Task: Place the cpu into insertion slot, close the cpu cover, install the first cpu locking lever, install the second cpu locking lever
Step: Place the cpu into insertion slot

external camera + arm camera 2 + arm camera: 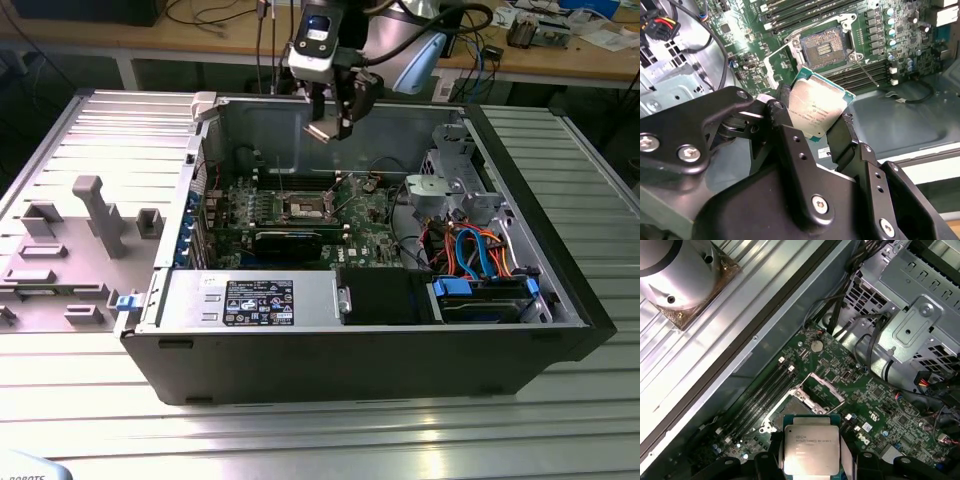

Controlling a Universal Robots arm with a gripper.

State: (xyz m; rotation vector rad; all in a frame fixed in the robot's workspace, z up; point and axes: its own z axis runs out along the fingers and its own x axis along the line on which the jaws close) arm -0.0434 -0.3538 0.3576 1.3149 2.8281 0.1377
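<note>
My gripper [331,125] hangs above the open computer case, shut on the cpu [325,131], a flat square chip with a dull silver top. In both wrist views the cpu [815,107] [811,450] sits between the two black fingers [786,127], held by its edges. Well below it, the insertion slot [305,207] [824,46] [791,409] lies uncovered on the green board, its dark centre showing. The cpu cover [781,54] [826,389] stands swung up beside the slot. A thin locking lever [867,73] sticks out at the slot's side.
A long black expansion card [290,240] lies in front of the slot, with memory slots [790,15] beside it. The silver drive cage [450,190] and coloured cables [478,250] fill the exterior view's right. A grey tray with raised holders lies at the left.
</note>
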